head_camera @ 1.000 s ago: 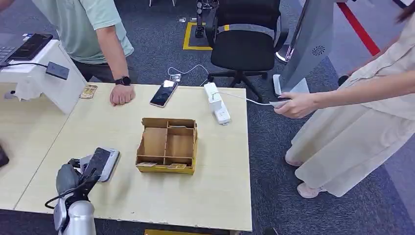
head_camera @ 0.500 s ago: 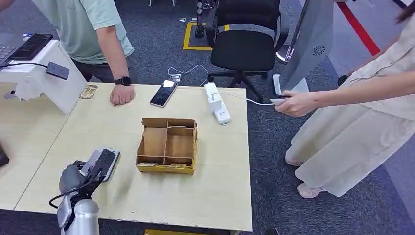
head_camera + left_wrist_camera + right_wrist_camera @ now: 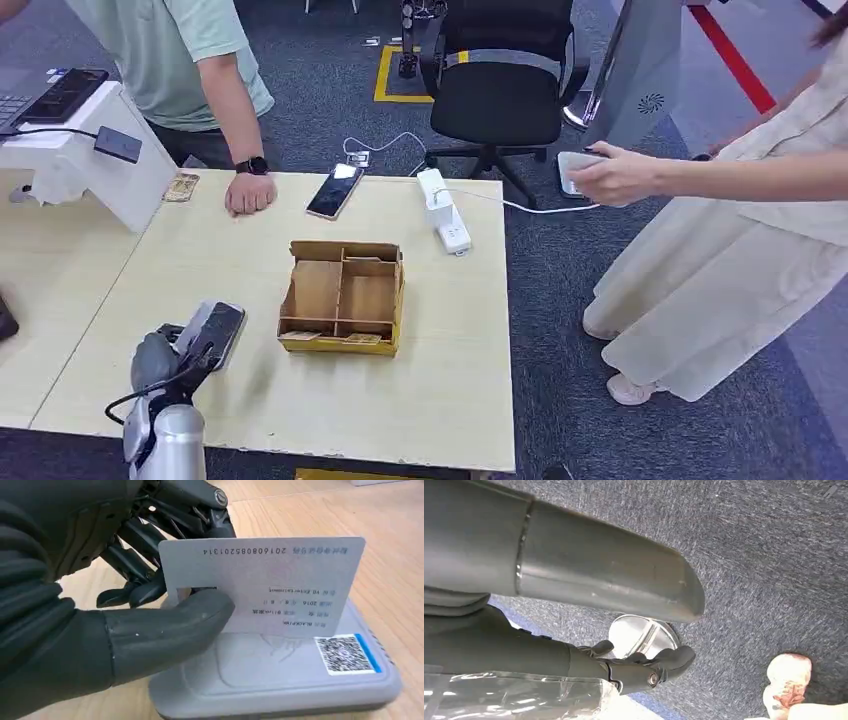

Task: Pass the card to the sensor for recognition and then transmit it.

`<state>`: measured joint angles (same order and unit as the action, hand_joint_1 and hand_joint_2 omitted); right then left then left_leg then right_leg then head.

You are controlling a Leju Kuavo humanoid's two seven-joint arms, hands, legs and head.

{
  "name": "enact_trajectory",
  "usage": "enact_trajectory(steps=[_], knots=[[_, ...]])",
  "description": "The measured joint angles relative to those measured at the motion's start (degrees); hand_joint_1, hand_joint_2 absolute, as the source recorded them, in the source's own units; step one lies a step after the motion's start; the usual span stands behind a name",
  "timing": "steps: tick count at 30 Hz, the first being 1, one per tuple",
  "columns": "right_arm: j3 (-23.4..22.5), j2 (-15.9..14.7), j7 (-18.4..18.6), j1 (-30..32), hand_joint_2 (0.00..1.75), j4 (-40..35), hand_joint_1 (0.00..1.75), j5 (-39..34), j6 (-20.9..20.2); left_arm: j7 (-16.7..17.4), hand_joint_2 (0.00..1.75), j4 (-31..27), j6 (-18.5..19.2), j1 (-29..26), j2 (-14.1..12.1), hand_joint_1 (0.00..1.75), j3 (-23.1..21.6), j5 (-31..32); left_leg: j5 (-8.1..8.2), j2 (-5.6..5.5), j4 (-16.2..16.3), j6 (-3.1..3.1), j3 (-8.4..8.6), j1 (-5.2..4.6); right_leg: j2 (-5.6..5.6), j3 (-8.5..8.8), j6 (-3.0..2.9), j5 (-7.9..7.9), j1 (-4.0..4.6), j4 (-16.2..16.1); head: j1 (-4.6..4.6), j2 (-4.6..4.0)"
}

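The left hand [image 3: 125, 600] pinches a thin, pale grey printed card [image 3: 265, 585] over the rounded grey plastic sensor [image 3: 300, 680] near the wooden counter's [image 3: 420, 390] front-left corner. The right hand [image 3: 644, 667] is open.

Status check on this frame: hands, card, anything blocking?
Left robot hand pinches card just above sensor. Right robot hand hangs over floor, empty. Nothing blocking.

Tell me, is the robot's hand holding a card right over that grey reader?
Yes. In the left wrist view the left hand pinches the card between thumb and fingers, just above the grey sensor.
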<state>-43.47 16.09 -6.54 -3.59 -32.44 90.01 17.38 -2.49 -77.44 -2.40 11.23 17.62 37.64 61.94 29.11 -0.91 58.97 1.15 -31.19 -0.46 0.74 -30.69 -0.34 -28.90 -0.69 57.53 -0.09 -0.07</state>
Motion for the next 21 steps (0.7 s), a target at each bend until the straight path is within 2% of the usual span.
enact_trajectory(steps=[6, 8, 10, 16, 21], knots=[[-0.2, 0.0, 0.0, 0.0, 0.00, 0.0, 0.00, 0.0, 0.0, -1.4, 1.75, -2.2, -0.1, 0.1, 0.5, 1.75, 0.0, -1.4, 0.00, 0.01, 0.0, 0.00, -0.01, 0.00, 0.01, -0.02, 0.00, 0.00, 0.00, 0.0, 0.00, 0.00], [-0.2, 0.0, 0.0, 0.0, 0.00, 0.0, 0.00, 0.0, 0.0, -3.1, 1.75, -3.3, -1.1, 0.0, 0.6, 1.75, -0.5, -0.7, 0.00, 0.01, 0.0, 0.00, -0.02, 0.01, 0.01, -0.02, 0.00, 0.00, 0.00, 0.0, 0.00, 0.00], [-0.2, 0.0, 0.0, 0.0, 0.00, 0.0, 0.00, 0.0, 0.1, -4.3, 1.75, -5.2, -2.7, -0.1, 0.6, 1.75, -1.8, 1.4, 0.00, 0.01, 0.0, 0.00, -0.02, 0.00, 0.01, -0.03, 0.00, 0.00, 0.00, 0.0, 0.00, 0.00], [0.2, 0.3, 0.0, -0.1, 0.00, 0.1, 0.00, 0.0, 0.3, -4.1, 1.75, -10.0, -7.7, -0.2, 0.2, 1.75, -8.0, 9.1, 0.00, 0.00, 0.0, 0.00, -0.02, 0.00, -0.02, -0.01, 0.00, 0.00, 0.00, 0.0, -0.02, 0.02], [0.4, 0.3, 0.0, -0.3, 0.00, 0.5, 0.00, 0.0, 0.7, -3.6, 1.75, -11.4, -7.1, -0.6, 0.0, 1.75, -11.0, 9.3, 0.00, 0.00, 0.0, 0.00, -0.02, 0.00, -0.01, 0.00, 0.00, 0.00, 0.00, 0.0, 0.00, 0.00]])
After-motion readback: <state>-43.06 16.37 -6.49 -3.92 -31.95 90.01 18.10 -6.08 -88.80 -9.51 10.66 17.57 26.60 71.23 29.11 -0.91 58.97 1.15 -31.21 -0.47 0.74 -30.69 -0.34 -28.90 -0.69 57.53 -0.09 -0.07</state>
